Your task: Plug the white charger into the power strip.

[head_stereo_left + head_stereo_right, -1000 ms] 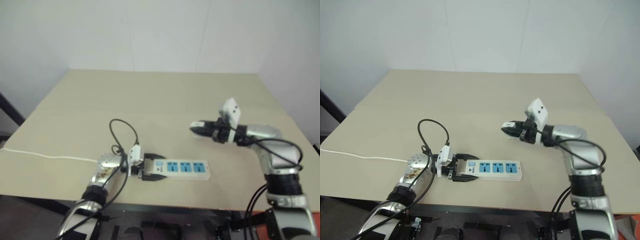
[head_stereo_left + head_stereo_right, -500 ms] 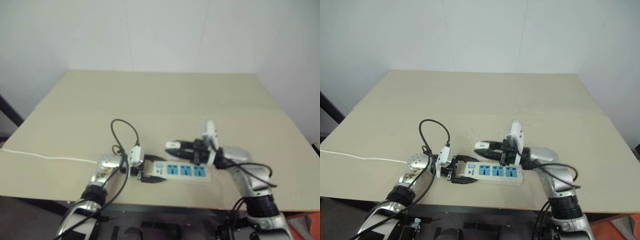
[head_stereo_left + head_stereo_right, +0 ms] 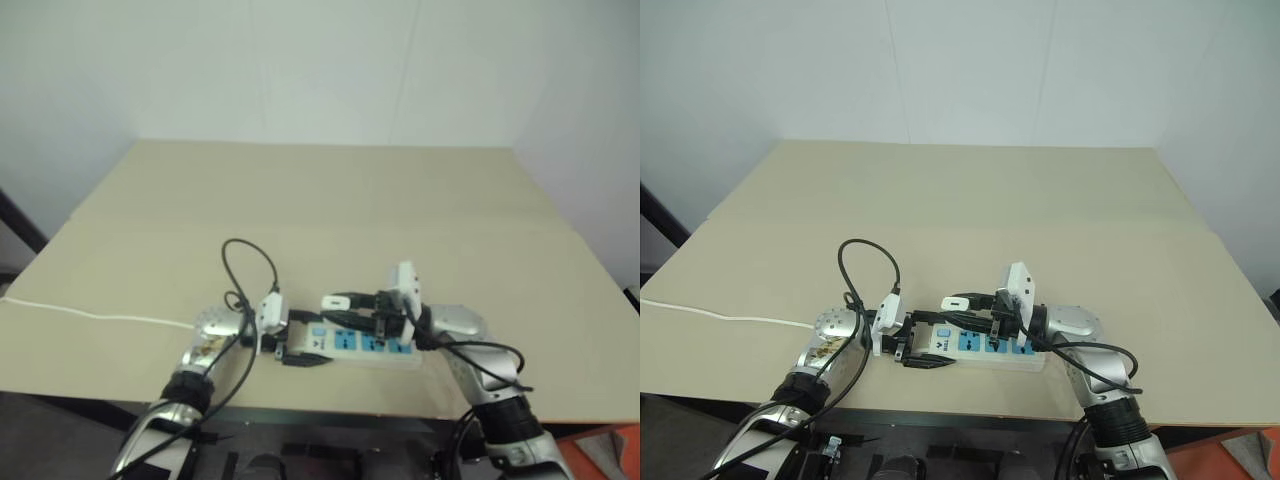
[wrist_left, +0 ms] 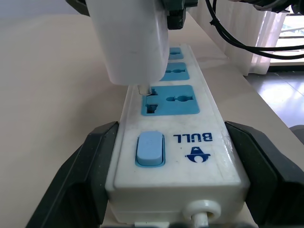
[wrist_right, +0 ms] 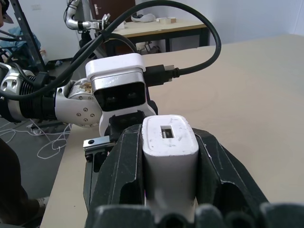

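Observation:
The power strip (image 3: 985, 345) lies flat near the table's front edge, its three blue socket panels facing up. My left gripper (image 3: 923, 347) is shut on its switch end, one black finger (image 4: 78, 173) pressed to each side. My right gripper (image 3: 966, 303) is shut on the white charger (image 5: 169, 149) and holds it upright, prongs pointing down. In the left wrist view the white charger (image 4: 130, 42) hangs over the blue socket (image 4: 170, 99) nearest the switch (image 4: 150, 148). A metal prong reaches that panel's edge; I cannot tell whether it has entered.
The strip's thin white cord (image 3: 720, 312) runs off to the left across the beige table (image 3: 1040, 200). A black cable loop (image 3: 865, 262) arches over my left wrist. The table's front edge lies just below the strip.
My right gripper has carried the charger left and down, from the table's right side to above the strip's socket nearest the switch. The left gripper and strip have stayed put.

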`<state>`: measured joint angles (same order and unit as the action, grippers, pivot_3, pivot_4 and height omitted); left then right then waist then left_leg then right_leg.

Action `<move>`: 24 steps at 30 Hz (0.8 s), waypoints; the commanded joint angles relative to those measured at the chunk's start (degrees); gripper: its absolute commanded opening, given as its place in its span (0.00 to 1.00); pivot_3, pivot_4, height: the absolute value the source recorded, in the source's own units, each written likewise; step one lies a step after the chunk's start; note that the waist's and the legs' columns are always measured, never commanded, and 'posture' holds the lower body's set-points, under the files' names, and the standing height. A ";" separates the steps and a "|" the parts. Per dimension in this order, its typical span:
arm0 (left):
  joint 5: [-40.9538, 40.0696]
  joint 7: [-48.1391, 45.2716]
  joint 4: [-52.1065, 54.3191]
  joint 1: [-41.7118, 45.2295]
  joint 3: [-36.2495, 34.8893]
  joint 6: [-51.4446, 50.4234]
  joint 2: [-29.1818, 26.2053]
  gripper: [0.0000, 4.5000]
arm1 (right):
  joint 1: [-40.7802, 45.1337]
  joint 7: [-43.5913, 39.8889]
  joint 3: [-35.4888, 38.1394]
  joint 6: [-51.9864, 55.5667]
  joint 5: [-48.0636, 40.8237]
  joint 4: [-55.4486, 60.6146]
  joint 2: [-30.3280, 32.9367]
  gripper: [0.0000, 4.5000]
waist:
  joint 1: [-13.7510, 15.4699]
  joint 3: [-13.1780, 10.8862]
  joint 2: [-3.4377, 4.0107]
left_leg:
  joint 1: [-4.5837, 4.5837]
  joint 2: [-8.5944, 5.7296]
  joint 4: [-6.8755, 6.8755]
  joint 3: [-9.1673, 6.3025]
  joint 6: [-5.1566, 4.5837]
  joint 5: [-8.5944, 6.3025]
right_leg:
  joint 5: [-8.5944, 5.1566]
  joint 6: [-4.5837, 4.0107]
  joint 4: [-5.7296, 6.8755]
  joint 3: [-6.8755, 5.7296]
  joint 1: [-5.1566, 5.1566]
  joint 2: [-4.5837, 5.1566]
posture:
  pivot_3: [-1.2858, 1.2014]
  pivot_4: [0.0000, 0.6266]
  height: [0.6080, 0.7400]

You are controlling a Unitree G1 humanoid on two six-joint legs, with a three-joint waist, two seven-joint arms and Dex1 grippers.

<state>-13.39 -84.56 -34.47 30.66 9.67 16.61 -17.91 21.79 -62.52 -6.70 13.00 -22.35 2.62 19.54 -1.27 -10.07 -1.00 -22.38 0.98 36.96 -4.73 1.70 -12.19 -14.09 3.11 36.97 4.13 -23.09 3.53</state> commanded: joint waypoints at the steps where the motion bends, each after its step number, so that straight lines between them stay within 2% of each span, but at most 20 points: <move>1: 1.11 -0.21 -0.02 -0.98 1.45 -0.42 -0.21 0.73 | 0.20 -0.37 0.19 -1.74 -0.53 0.85 0.51 0.25 | 0.00 0.00 0.00 | 0.00 0.00 0.00 0.00 0.00 0.00 | 0.00 0.00 0.00 0.00 0.00 0.00 | 0.52 0.24 1.00; 24: 1.24 0.12 -0.64 -0.44 1.42 -0.44 -0.42 0.73 | -1.15 -0.46 0.08 -6.98 1.23 -3.33 2.03 0.25 | 0.00 0.00 0.00 | 0.02 0.00 0.00 0.00 0.00 0.00 | -0.02 0.03 0.00 0.00 0.02 0.00 | 0.52 0.24 1.00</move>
<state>-13.46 -84.42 -34.49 30.68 9.84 16.60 -18.04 20.65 -62.53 -7.20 7.66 -21.03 -1.05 21.16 -1.27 -10.07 -1.01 -22.35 0.99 36.96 -4.73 1.70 -12.19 -14.11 3.14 36.97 4.13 -23.07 3.53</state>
